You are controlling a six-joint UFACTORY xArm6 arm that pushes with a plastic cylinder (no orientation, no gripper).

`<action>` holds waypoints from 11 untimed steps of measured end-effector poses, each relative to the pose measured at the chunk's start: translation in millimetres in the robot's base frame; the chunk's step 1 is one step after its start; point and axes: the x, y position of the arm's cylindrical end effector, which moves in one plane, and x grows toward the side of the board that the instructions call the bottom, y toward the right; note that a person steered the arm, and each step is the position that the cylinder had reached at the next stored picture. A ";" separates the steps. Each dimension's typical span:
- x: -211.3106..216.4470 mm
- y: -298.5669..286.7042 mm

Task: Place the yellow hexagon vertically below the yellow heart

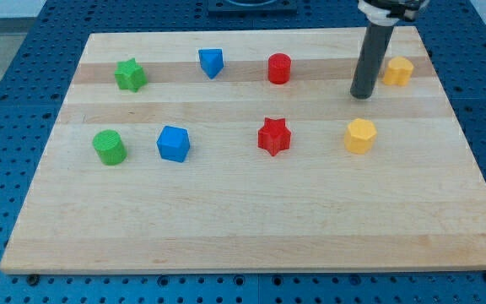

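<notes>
A pale wooden tabletop (251, 219) with faint lengthwise grain bands lies on a blue perforated base (24, 51) that shows around its edges. The arm carries no jawed end effector, so there is nothing to open or close and nothing is gripped; it ends in a straight dark rod whose lower end, my tip (361, 95), rests on the board near the view's top right. The yellow heart (398, 71) sits just to the view's right of the rod, close to it, though I cannot tell whether they touch. The yellow hexagon (360, 135) lies toward the view's bottom from my tip, near it but clearly apart, and down and to the view's left of the heart. Across the top row, from the view's left, stand a green star (130, 74), a blue triangular block (212, 62) and a red cylinder (279, 68). In the lower row, from the view's left, are a green cylinder (109, 147), a blue block (174, 143) with an angular outline whose exact shape I cannot make out, and a red star (273, 136), which is well to the view's left of the hexagon.
</notes>
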 end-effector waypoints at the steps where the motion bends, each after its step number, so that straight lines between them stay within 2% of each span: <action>1: 3.9 -16.5; 2: 30.9 -32.0; 3: 35.7 -41.5; 4: 65.2 -41.5; 6: 66.9 -41.5; 7: 93.8 -44.0; 9: 100.2 -55.7; 11: 92.0 14.4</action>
